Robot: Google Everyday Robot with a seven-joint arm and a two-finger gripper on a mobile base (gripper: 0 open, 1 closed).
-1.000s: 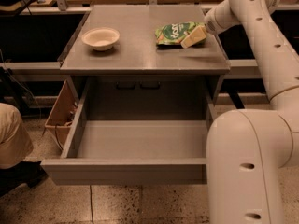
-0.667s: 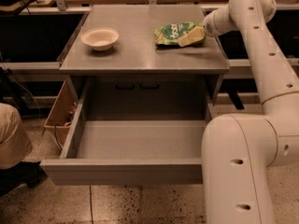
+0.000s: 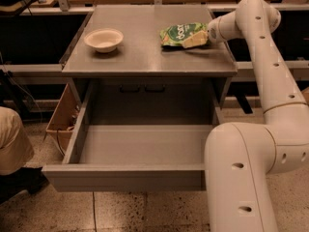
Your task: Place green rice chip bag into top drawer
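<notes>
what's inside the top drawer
Only bare grey floor shows inside the top drawer; its right end is hidden by the robot arm. The green rice chip bag lies on the tabletop, pincer at its right edge.

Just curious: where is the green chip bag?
In the camera view, the green rice chip bag lies on the tabletop, right of the white bowl, the gripper at its right edge.

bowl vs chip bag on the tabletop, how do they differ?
The white bowl is round, plain and upright on the left of the tabletop; the green rice chip bag is a crinkly printed pouch lying on the right. The bowl stands alone; the bag has the claw at its right end. Both rest on the tabletop, neither in the open top drawer.
</notes>
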